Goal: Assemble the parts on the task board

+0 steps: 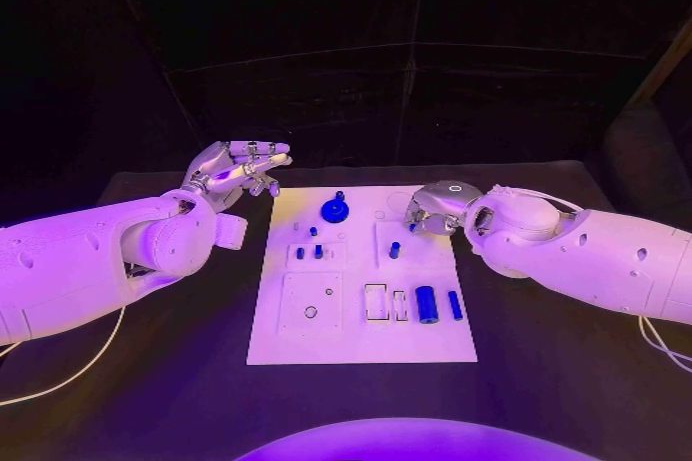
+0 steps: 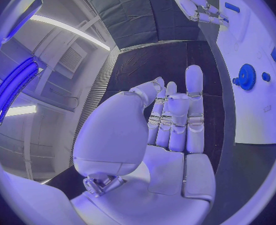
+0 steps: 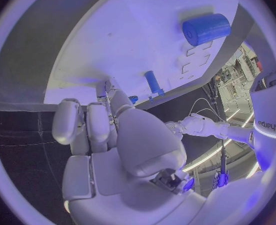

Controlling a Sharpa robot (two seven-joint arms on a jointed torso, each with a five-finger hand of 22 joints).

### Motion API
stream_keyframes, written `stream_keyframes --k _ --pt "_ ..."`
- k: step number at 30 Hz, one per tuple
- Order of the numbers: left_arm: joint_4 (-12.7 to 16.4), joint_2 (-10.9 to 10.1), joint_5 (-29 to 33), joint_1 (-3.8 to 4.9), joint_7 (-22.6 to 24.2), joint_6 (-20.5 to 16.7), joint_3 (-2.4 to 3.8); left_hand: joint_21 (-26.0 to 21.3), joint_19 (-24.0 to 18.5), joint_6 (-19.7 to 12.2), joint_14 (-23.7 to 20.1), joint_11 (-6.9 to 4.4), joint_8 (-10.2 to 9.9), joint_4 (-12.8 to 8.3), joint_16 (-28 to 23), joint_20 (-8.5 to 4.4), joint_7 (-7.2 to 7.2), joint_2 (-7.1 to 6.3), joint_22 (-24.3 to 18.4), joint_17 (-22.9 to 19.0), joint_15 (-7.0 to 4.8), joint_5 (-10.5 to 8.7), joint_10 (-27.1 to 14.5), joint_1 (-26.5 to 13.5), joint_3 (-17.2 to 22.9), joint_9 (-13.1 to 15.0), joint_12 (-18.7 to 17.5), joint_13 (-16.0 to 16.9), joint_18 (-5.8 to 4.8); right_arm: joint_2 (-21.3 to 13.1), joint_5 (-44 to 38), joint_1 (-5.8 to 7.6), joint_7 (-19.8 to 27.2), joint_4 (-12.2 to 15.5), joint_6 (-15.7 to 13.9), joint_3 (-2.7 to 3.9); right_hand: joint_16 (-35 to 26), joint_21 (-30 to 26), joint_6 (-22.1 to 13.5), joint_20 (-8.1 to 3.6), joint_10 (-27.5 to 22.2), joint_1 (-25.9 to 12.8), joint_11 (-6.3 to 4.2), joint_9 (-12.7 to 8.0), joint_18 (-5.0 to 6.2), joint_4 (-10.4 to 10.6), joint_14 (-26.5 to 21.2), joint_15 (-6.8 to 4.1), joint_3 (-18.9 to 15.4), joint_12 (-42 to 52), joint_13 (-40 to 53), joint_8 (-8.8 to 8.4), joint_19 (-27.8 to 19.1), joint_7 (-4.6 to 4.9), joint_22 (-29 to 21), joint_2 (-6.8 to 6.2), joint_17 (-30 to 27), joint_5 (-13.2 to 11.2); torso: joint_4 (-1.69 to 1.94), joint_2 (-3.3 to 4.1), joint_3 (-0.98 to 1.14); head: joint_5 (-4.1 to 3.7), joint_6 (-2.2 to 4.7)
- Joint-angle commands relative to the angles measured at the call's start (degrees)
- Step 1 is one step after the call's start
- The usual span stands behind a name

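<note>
Left hand: fingers straight and close together, nothing in them, hovering over the black table just off the far-left corner of the task board. Right hand: fingers curled down over the board's far-right part; cannot tell whether they pinch anything. Board lies mid-table. On it: blue gear at the far middle, just left of the right hand; small blue pegs in the left-centre blocks; one upright peg near the right fingers; large blue cylinder and slimmer blue pin lying side by side near the right edge.
</note>
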Motion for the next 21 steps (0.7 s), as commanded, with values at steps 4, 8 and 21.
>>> stream_keyframes --k 4,8,21 --pt "0.0 0.0 0.2 0.08 0.7 0.6 0.04 -0.4 -0.2 -0.4 -0.2 -0.17 0.2 -0.3 -0.3 -0.14 0.09 -0.13 -0.1 -0.1 0.01 0.22 -0.4 0.6 0.0 -0.1 0.2 0.1 0.38 -0.7 0.2 -0.05 -0.2 1.1 -2.1 -0.08 0.4 0.4 0.6 0.13 0.6 -1.1 -0.12 0.1 -0.8 0.1 1.8 -0.4 0.5 -0.3 0.0 -0.15 0.6 0.01 0.4 -0.02 0.2 -0.4 0.0 0.02 0.02 -0.09 0.11" --pt "-0.1 0.0 0.2 0.08 0.7 0.6 0.04 -0.4 -0.2 -0.4 -0.2 -0.14 0.2 -0.4 -0.3 -0.13 0.13 -0.2 -0.1 -0.2 0.02 0.21 -0.4 0.6 0.0 -0.1 0.2 0.1 0.37 -1.2 0.8 -0.04 -0.3 1.7 -2.7 -0.07 0.5 0.4 0.6 0.13 0.6 -1.2 -0.13 0.1 -0.81 0.1 1.8 -0.41 0.5 -0.4 0.0 -0.15 0.6 0.0 0.5 -0.04 0.2 -0.5 -0.02 0.05 0.01 -0.07 0.2" --pt "-0.5 0.0 0.2 0.08 0.4 1.0 0.03 -0.4 -0.2 -0.6 -0.4 -0.04 0.2 -0.4 -0.4 -0.11 0.23 -0.31 -0.1 -0.4 0.09 0.19 -0.6 0.5 -0.1 -0.1 0.2 0.1 0.35 -2.6 1.9 -0.01 -0.8 3.2 -3.3 -0.03 0.5 0.5 0.6 0.13 0.6 -1.5 -0.14 0.1 -0.83 0.1 1.8 -0.42 0.6 -0.4 0.0 -0.16 0.7 -0.02 0.6 -0.03 0.2 -0.5 0.02 0.06 0.0 0.2 0.12"
